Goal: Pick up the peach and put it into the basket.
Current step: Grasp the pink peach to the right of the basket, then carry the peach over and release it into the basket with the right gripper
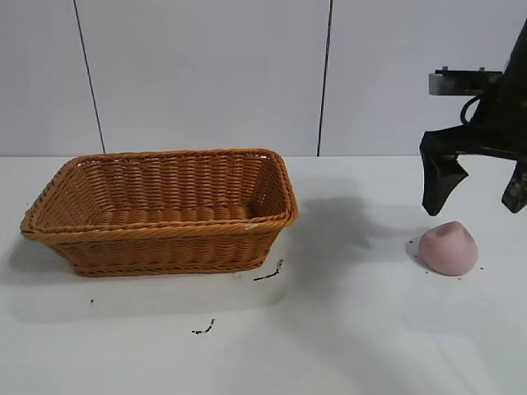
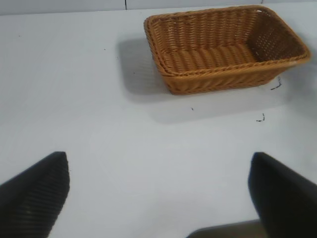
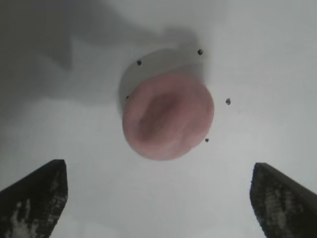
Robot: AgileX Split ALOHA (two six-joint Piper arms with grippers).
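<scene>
The peach (image 1: 448,248) is a pale-pink rounded lump lying on the white table at the right; it also shows in the right wrist view (image 3: 167,117). My right gripper (image 1: 478,206) hangs wide open just above and slightly behind it, holding nothing; the right wrist view (image 3: 158,168) shows its jaws spread wider than the peach. The orange-brown wicker basket (image 1: 272,210) stands empty at the left and also shows in the left wrist view (image 2: 277,64). My left gripper (image 2: 158,161) is open and empty over bare table, some way from the basket; it is out of the exterior view.
Small black marks (image 1: 268,274) dot the white table in front of the basket and around the peach. A pale panelled wall (image 1: 206,74) stands behind the table.
</scene>
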